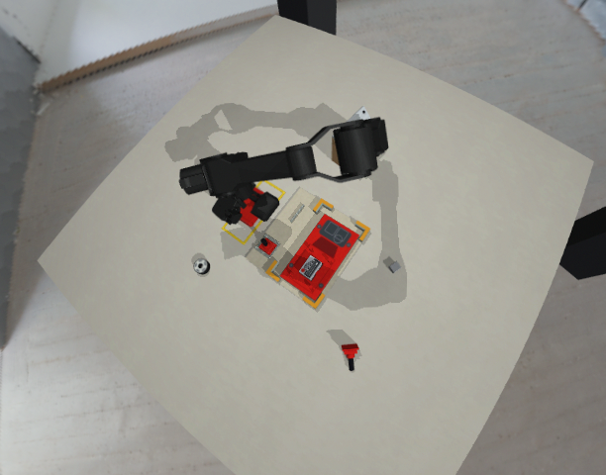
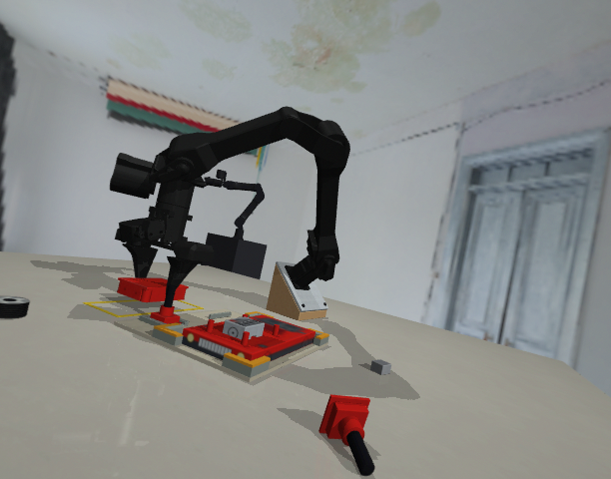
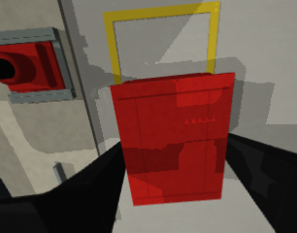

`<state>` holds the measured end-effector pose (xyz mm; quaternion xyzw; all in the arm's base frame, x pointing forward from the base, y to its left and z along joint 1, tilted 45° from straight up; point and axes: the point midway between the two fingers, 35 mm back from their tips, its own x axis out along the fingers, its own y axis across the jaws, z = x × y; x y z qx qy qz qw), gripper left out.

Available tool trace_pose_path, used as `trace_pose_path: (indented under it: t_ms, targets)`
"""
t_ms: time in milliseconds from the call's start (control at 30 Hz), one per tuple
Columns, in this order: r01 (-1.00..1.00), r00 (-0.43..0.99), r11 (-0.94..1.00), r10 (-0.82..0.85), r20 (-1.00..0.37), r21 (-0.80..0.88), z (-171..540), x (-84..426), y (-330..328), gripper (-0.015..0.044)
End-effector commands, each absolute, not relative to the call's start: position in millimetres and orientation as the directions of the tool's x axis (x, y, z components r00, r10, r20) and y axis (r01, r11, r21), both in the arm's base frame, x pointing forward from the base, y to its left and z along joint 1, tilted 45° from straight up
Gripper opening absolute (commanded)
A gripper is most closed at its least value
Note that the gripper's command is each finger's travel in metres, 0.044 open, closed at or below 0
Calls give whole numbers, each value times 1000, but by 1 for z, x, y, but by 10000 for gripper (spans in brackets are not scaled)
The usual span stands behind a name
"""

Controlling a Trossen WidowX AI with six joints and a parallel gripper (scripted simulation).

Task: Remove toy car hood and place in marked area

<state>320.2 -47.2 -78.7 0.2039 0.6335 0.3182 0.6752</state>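
Observation:
The red hood (image 1: 248, 212) (image 2: 151, 289) (image 3: 187, 170) is off the car and level between the fingers. My gripper (image 1: 250, 208) (image 2: 155, 290) (image 3: 171, 141) is shut on the hood, one finger on each long side. The hood is low over the yellow outline of the marked area (image 1: 233, 236) (image 2: 102, 309) (image 3: 160, 12); whether it touches the table is hard to tell. Outline shows at both ends of the hood in the top view. The toy car (image 1: 293, 276) (image 2: 296, 337) lies in its orange-cornered holder, its grey engine block (image 1: 310, 267) (image 2: 244, 327) uncovered.
A red-based black lever (image 1: 267, 245) (image 2: 166, 315) (image 3: 29, 68) stands close beside one finger; contact is unclear. A wheel (image 1: 201, 266) (image 2: 7, 306), a small grey block (image 1: 393, 265) (image 2: 380, 366) and a second red lever piece (image 1: 350, 351) (image 2: 345, 416) lie farther off.

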Motion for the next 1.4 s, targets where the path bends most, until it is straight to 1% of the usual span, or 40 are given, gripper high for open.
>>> trace_pose_path:
  t_ms: [0, 1133, 1367]
  targets:
    - [-167, -4, 711, 692, -722, 683, -81, 320, -45, 0]
    - [-167, -4, 711, 693, -721, 683, -92, 320, -34, 0]
    - [-172, -5, 714, 689, -725, 679, -90, 320, -35, 184]
